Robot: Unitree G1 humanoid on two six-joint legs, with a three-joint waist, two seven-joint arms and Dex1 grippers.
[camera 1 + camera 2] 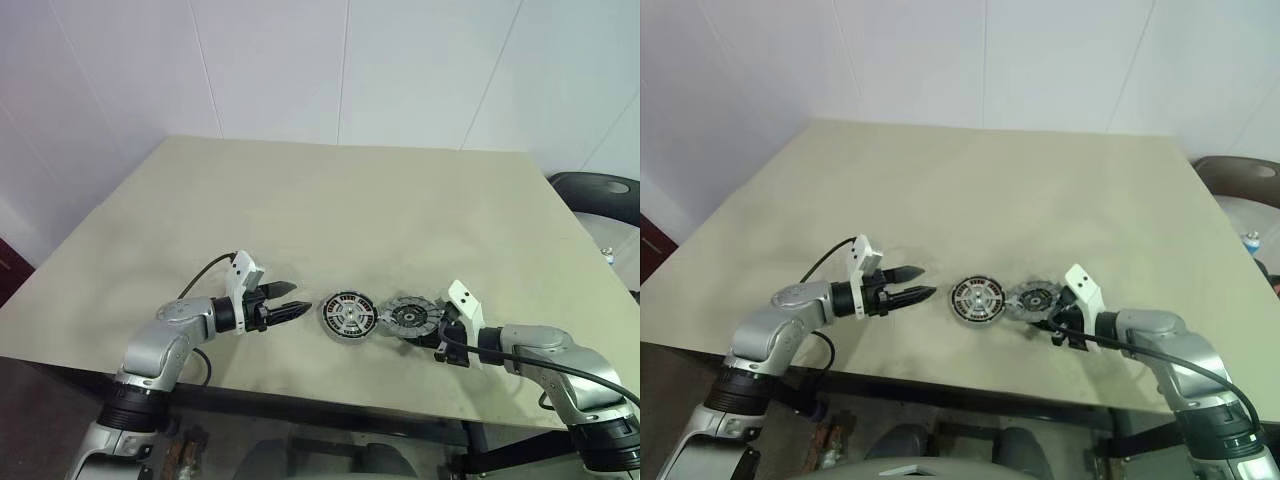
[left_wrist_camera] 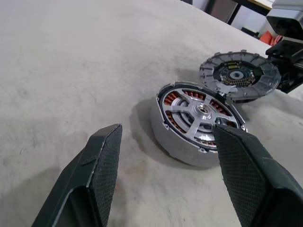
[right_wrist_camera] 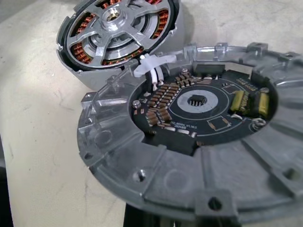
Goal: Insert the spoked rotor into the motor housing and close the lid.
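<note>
Near the front edge of the beige table point(image 1: 330, 190), the motor housing point(image 1: 347, 317) sits flat, its copper windings visible through a silver spoked rotor point(image 2: 200, 111) already seated inside it. Just to its right, the lid point(image 1: 410, 315) is tilted, circuit-board side up, its edge touching the housing's rim. The right gripper point(image 1: 446, 345) is at the lid's far-right edge, fingers pressed tight together; from the wrist camera the lid rises right off them, so it looks pinched by the rim. On the other side, the left gripper point(image 1: 297, 306) hovers just beside the housing, pointing at it, black fingers point(image 2: 99, 161) spread wide, touching nothing.
</note>
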